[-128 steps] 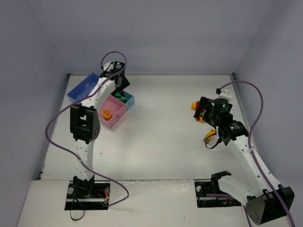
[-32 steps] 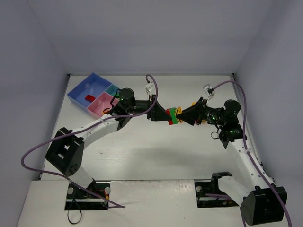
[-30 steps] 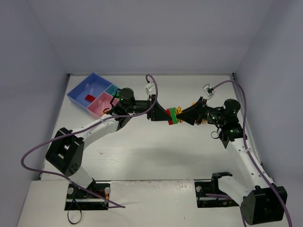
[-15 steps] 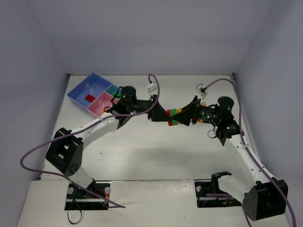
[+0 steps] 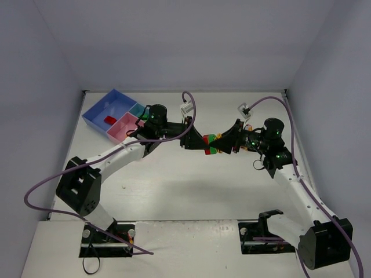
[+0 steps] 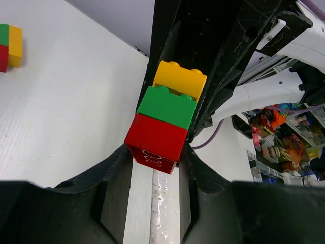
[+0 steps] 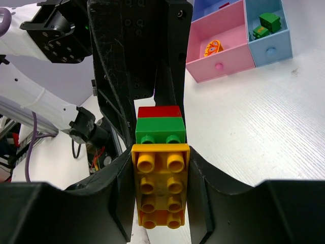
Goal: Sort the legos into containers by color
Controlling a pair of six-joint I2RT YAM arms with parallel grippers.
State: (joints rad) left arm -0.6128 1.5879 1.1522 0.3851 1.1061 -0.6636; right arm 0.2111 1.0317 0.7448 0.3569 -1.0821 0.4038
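Note:
A stack of three legos (image 5: 212, 145) hangs in the air between both arms at the table's middle. Its red brick (image 6: 155, 143) sits between the fingers of my left gripper (image 6: 155, 152), which is shut on it. The green brick (image 6: 167, 107) is in the middle. My right gripper (image 7: 160, 158) is shut on the yellow brick (image 7: 160, 188) at the other end. The containers are one tray (image 5: 102, 106) at the far left. A red lego (image 5: 108, 120) lies in its blue compartment, an orange piece (image 7: 213, 48) in the pink one, and green legos (image 7: 266, 23) in the teal one.
Another stacked green, red and yellow lego (image 6: 10, 44) stands on the white table behind the held stack, in the left wrist view. Purple cables loop over both arms. Grey walls close the table on three sides.
The right wrist has shifted a little to the left and the held stack has tilted slightly. Both grippers still hold its ends.

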